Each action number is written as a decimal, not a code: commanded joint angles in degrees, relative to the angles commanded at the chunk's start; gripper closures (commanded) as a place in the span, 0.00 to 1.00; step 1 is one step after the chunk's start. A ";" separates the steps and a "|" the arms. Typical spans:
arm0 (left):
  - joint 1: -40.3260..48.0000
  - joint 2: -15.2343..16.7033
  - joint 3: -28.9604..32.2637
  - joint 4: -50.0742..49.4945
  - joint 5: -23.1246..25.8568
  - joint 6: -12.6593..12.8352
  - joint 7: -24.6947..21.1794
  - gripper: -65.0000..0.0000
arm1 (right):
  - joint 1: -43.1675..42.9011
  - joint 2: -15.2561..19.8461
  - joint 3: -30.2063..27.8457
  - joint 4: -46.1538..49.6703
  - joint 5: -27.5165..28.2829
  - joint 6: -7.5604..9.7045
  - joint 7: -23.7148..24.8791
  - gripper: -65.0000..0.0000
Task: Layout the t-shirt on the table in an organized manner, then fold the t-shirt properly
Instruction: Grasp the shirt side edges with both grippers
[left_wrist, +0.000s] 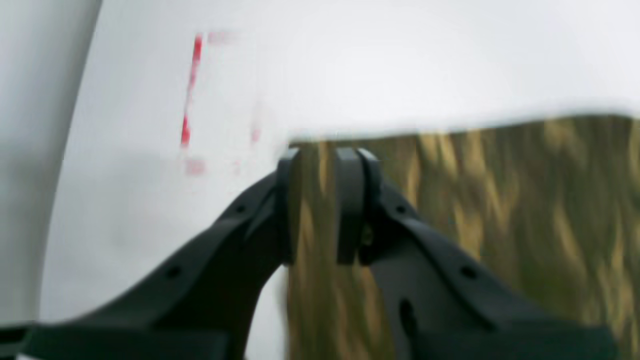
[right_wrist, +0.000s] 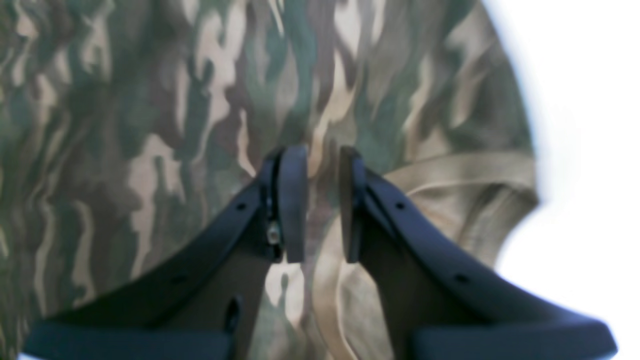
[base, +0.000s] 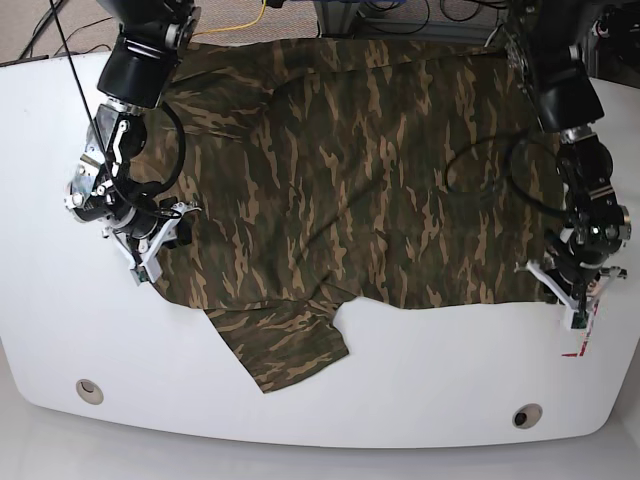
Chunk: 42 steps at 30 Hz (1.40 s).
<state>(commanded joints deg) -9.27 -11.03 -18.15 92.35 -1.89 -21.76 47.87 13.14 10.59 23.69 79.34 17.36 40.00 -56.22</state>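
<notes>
The camouflage t-shirt (base: 350, 180) lies spread across the white table (base: 400, 400), with one sleeve (base: 285, 345) sticking out toward the front edge. My left gripper (base: 572, 300) is at the shirt's front right corner. In the left wrist view its fingers (left_wrist: 320, 155) stand narrowly apart with the blurred shirt (left_wrist: 500, 210) corner between them. My right gripper (base: 150, 250) is at the shirt's left edge. The right wrist view shows it (right_wrist: 322, 152) closed to a narrow gap on shirt fabric (right_wrist: 125, 125) next to a tan hem band (right_wrist: 450, 170).
Red tape marks (base: 580, 345) lie on the table beside the left gripper and show blurred as red tape (left_wrist: 191, 85) in the left wrist view. Two round grommet holes (base: 88, 390) (base: 527, 415) sit near the front edge. Cables lie behind the table's far edge.
</notes>
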 joint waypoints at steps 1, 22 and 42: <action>1.93 0.44 -0.44 1.32 0.00 0.00 0.53 0.85 | 0.00 0.00 -0.09 -0.53 0.00 0.00 0.44 0.84; -0.62 0.44 -1.14 -19.78 0.53 -3.60 -5.19 0.85 | -2.55 0.62 -3.25 -9.14 -0.18 0.00 8.18 0.84; -17.93 -1.23 12.22 -38.42 0.35 -3.60 -16.44 0.85 | 6.95 7.82 -3.16 -25.49 -0.09 0.00 22.24 0.83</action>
<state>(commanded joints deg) -27.21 -12.26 -5.93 53.93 -1.54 -25.36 31.43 20.09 18.42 20.53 53.85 17.27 40.00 -33.98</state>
